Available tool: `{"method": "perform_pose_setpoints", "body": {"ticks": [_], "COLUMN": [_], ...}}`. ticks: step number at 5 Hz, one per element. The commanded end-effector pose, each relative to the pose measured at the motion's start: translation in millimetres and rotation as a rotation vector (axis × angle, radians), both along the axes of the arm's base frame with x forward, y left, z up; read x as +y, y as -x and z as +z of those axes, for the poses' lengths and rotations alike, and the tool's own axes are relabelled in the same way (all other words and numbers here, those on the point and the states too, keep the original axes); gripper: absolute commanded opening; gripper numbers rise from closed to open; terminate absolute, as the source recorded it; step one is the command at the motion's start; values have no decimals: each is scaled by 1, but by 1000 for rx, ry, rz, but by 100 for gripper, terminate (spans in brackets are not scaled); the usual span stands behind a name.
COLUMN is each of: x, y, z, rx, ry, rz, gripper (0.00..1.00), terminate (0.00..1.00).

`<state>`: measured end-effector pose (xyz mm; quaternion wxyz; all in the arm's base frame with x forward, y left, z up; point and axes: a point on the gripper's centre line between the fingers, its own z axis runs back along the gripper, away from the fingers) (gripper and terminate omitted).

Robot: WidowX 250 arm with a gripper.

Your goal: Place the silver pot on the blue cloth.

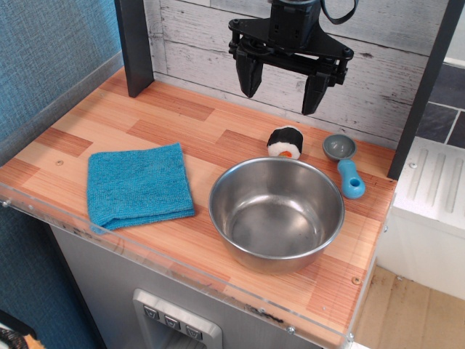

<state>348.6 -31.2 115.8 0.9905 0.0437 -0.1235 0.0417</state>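
The silver pot (277, 214) is a shiny round steel bowl standing upright and empty on the wooden counter, front right. The blue cloth (138, 185) lies flat on the counter to the pot's left, a small gap of bare wood between them. My gripper (281, 89) hangs high above the back of the counter, behind the pot, with its two black fingers spread wide and nothing between them.
A sushi-roll toy (285, 142) sits just behind the pot. A grey scoop with a blue handle (344, 163) lies behind the pot's right side. A dark post (134, 45) stands at back left, another at right (425, 87). The counter's front edge (182, 273) has a clear lip.
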Motion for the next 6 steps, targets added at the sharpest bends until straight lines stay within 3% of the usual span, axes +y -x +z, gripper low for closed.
{"method": "perform_pose_setpoints", "body": {"ticks": [1, 4, 6], "x": [0, 14, 17], "y": [0, 48, 61], "z": [0, 11, -30], "rx": [0, -36, -45], "ry": [0, 4, 123], "rz": [0, -14, 0], "gripper": [100, 100, 100], "terminate": [0, 0, 0]}}
